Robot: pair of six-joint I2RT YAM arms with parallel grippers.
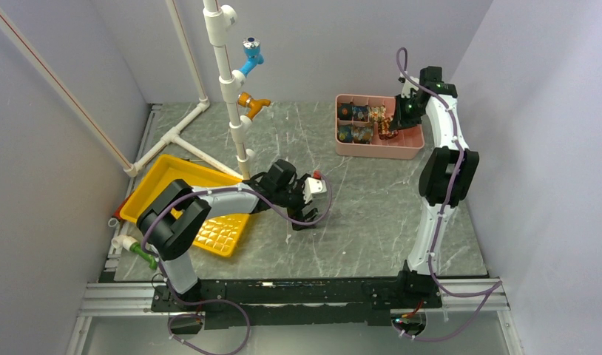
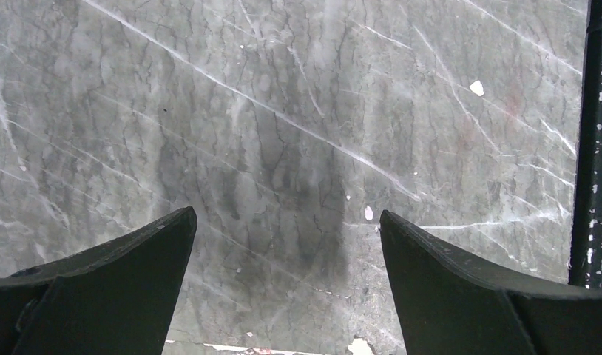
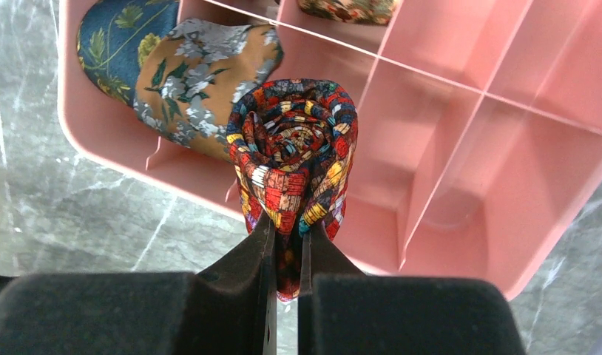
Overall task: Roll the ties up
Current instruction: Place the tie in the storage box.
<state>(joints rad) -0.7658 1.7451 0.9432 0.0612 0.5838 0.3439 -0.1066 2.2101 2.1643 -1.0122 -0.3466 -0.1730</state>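
Between clenched jaws of the right gripper [image 3: 285, 240] hung a rolled red-and-gold fabric tie [image 3: 294, 144]; pinched only at its edge, it might unravel.

Open marble table [image 1: 372, 214] mid-field; white pipe stand [image 1: 228, 81] and yellow tray [image 1: 168, 171] crowd the left; far right, rolled ties [image 1: 359, 113] fill the pink tray's [image 1: 379, 151] left compartments.

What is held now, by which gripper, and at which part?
The right gripper pinches a rolled tie by its outer layers on one side. The left gripper is open, holding nothing.
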